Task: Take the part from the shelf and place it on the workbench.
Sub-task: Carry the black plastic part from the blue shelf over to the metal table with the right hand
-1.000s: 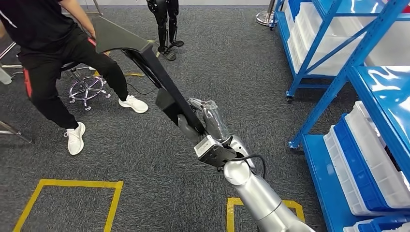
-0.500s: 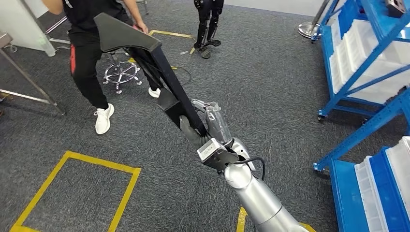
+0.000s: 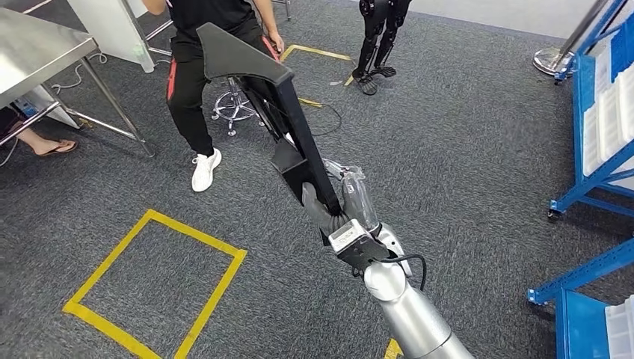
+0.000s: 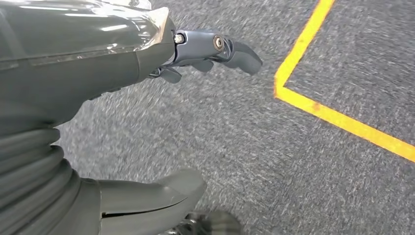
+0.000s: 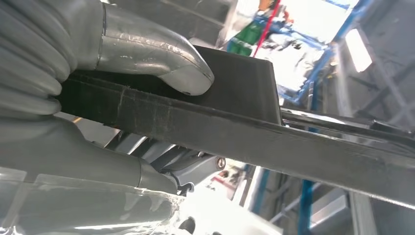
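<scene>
One hand carries everything: our right hand [image 3: 333,206] grips the long black part [image 3: 280,112] at its low end, far end high near a person [image 3: 202,82]. Risks: clipping them, or leverage twisting it loose before the workbench [image 3: 34,48]. Left hand [image 4: 147,98] hangs spread, holding nothing.

Ahead: person in black trousers and white shoes [image 3: 196,97], chrome swivel stool [image 3: 238,111] under them | Far left: steel workbench [image 3: 45,52] | Right: blue metal shelving [image 3: 598,134] | Between: open grey carpet [image 3: 463,149], yellow tape square [image 3: 157,280].
</scene>
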Controlling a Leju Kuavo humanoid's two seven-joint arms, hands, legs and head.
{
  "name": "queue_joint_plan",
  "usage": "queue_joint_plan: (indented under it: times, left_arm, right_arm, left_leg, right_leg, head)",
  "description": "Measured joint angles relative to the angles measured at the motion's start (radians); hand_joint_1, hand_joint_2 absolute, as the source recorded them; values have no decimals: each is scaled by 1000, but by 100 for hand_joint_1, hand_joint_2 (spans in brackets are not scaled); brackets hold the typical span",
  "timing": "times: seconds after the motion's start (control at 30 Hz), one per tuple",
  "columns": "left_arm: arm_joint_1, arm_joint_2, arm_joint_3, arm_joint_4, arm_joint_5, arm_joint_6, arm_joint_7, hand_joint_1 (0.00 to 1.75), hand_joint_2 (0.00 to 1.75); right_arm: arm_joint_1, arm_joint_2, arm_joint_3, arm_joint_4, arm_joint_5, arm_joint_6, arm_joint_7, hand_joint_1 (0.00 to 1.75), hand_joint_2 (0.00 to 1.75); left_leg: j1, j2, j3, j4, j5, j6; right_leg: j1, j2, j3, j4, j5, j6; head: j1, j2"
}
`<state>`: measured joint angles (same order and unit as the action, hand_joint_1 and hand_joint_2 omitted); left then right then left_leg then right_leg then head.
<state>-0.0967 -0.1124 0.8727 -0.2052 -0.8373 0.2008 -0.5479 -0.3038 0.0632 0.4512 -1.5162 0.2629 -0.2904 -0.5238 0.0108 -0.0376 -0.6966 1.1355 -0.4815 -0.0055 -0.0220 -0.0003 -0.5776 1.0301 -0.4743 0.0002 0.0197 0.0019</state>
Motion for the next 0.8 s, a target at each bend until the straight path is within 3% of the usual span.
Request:
queue_joint_plan:
  times: [0.07, 0.1, 0.13, 0.17, 0.23, 0.3, 0.33, 0.4, 0.47, 0.53, 0.6, 0.63, 0.7, 0.73, 0.8]
  left_arm:
    - [-1, -2, 0, 0, -1, 0, 1, 0, 175]
    - [0, -3, 0, 0, -1, 0, 2, 0, 175]
    - [1, -3, 0, 0, -1, 0, 4, 0, 175]
    - [2, -3, 0, 0, -1, 0, 7, 0, 175]
    - [0, -2, 0, 0, 0, 1, 12, 0, 175]
    - [-5, -2, 0, -1, 0, 2, 9, 0, 175]
    - [-7, -1, 0, -1, 0, 2, 7, 0, 175]
    - [-7, -2, 0, -1, 0, 4, 4, 0, 175]
    - [-9, -3, 0, -1, 0, 7, 2, 0, 175]
    - [-16, -5, 0, -1, 0, 9, 0, 0, 175]
    - [-21, -8, 0, -1, -1, 9, 1, 0, 175]
    - [-20, -9, 0, -1, -2, 10, 4, 0, 175]
    - [-19, -11, 0, -1, -3, 10, 10, 0, 175]
    - [-19, -11, 0, -1, -3, 11, 12, 0, 175]
    - [-20, -10, 0, -1, -3, 11, 14, 0, 175]
  right_arm:
    - [7, -3, -6, -4, 0, -1, 0, 175, 175]
    - [11, -4, -9, -5, 0, -1, 0, 175, 175]
    - [14, -5, -11, -6, 0, -2, 0, 175, 175]
    - [16, -5, -13, -9, 0, -2, 0, 175, 175]
    - [20, -5, -21, -22, 3, -5, 0, 175, 175]
    - [23, -6, -35, -39, 9, -9, 0, 175, 175]
    - [25, -6, -42, -46, 13, -10, 0, 175, 175]
    - [28, -5, -51, -57, 18, -10, 2, 175, 175]
    - [30, -5, -58, -68, 20, -10, 2, 175, 175]
    - [34, -6, -67, -73, 21, -10, 2, 175, 175]
    - [41, -9, -77, -74, 23, -10, 3, 175, 175]
    - [44, -11, -80, -75, 24, -10, 3, 175, 175]
    - [46, -12, -84, -78, 29, -10, 2, 175, 175]
    - [46, -12, -87, -80, 30, -10, 2, 175, 175]
    - [47, -11, -92, -84, 32, -10, 1, 175, 175]
  left_leg:
    - [2, 33, -65, 137, -61, -5]
    - [3, 36, -81, 173, -70, -5]
    - [2, 37, -77, 169, -60, -3]
    - [0, 43, -52, 125, -35, 2]
    - [-10, 85, 30, -16, 20, 18]
    - [-23, 118, 74, -98, 39, 32]
    - [-27, 115, 74, -104, 37, 35]
    - [-25, 88, 78, -115, 44, 41]
    - [-15, 61, 92, -133, 55, 51]
    - [-9, 32, 97, -140, 61, 57]
    - [-7, -2, 96, -140, 61, 57]
    - [-6, -20, 97, -139, 61, 56]
    - [-2, -53, 98, -135, 60, 50]
    - [-1, -68, 96, -131, 58, 44]
    - [-1, -93, 89, -122, 54, 30]
  right_leg:
    - [7, -29, 0, 0, -3, -8]
    - [9, -45, 0, 0, -4, -9]
    - [12, -58, 1, 0, -5, -11]
    - [14, -71, 2, 0, -6, -12]
    - [20, -95, 6, 0, -11, -11]
    - [26, -117, 9, 0, -15, -6]
    - [28, -128, 10, -1, -16, -3]
    - [29, -141, 15, -1, -21, 6]
    - [27, -93, -2, 45, -46, 9]
    - [21, -24, -59, 166, -97, 6]
    - [16, -4, -117, 274, -128, 11]
    - [13, -3, -124, 278, -121, 20]
    - [3, 10, -80, 172, -66, 44]
    - [-4, 32, -47, 99, -36, 55]
    - [-10, 62, -7, 10, -2, 54]
  head:
    - [-1, 0]
    - [-1, 0]
    - [-1, 0]
    - [-1, 0]
    - [-1, 0]
    - [-1, 0]
    - [0, 0]
    - [-1, 0]
    - [-1, 0]
    - [3, 0]
    - [6, 0]
    - [6, 0]
    - [6, 0]
    - [7, 0]
    - [7, 0]
